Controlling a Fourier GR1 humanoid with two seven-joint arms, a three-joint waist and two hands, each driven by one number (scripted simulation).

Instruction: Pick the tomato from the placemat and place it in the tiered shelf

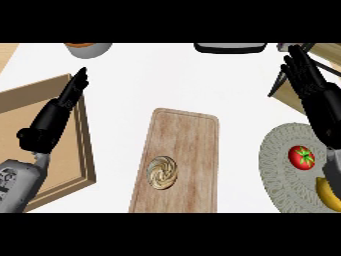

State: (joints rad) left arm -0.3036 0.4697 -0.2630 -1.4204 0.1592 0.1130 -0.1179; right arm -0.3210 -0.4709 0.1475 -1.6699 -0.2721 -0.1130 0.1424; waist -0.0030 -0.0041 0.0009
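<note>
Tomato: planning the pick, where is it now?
In the head view, the tomato lies at the right on the round placemat, just above a banana and beside the right forearm.

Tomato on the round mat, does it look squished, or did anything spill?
No. The tomato sits whole on the placemat beside a banana. Nothing looks spilled or broken, and neither hand touches it.

place: pretty clearly a kitchen counter
center: wooden cutting board (177, 162) with a pastry (162, 172) on it
right: woven placemat (282, 170) holding a tomato (301, 157) and banana (328, 194)
top left: a bowl (89, 48)
</note>
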